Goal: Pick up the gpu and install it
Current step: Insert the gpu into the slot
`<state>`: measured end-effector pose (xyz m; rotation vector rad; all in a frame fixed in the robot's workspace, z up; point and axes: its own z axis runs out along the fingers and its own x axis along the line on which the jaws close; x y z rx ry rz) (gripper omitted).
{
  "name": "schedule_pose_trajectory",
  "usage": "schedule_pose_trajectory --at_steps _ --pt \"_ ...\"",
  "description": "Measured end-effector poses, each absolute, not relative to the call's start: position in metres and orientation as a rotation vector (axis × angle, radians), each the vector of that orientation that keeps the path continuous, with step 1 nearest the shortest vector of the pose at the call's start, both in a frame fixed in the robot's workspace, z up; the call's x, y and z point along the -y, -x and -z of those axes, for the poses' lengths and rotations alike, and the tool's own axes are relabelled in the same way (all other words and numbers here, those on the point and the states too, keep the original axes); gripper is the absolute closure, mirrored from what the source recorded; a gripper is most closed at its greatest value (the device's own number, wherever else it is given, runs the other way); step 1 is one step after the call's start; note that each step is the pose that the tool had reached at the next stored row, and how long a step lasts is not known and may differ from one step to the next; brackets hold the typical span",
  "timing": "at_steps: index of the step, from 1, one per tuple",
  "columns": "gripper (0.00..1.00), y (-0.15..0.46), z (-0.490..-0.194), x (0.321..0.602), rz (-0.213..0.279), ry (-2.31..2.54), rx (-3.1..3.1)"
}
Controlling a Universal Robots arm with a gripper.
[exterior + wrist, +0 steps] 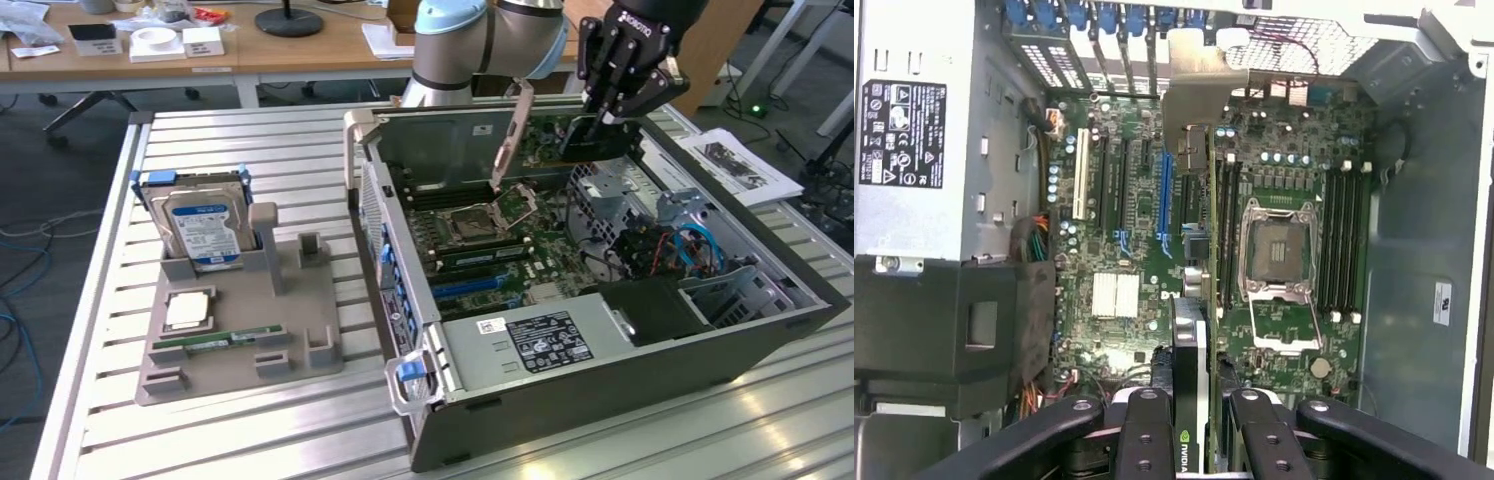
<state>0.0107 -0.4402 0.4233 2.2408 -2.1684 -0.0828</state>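
Slatted metal tabletop (pixel 254 140), open PC case (pixel 641 365) on it. End effector (pixel 607 112) clamped on gpu (pixel 591 140), card edge-on above mobo (pixel 1124 300), not seated. Risks, imo: bracket snags case wall; card misses slot, hits CPU socket (pixel 1279 250). Count: 1 gpu, 1 hard drive (pixel 200 230), 1 RAM stick (pixel 218 343)

The arm (pixel 487 40) is seen at the far side of the exterior view, with its wrist bent downward. The hand (pixel 607 112) is pointed down, and its black fingers (pixel 1149 440) are clamped on the gpu (pixel 591 143), held on edge.
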Motion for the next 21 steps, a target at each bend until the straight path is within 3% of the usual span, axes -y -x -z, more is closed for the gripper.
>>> schedule_pose_trajectory --at_steps 21 --pt "0.73 -0.0071 -0.4142 0.4401 0.062 -2.251 2.178"
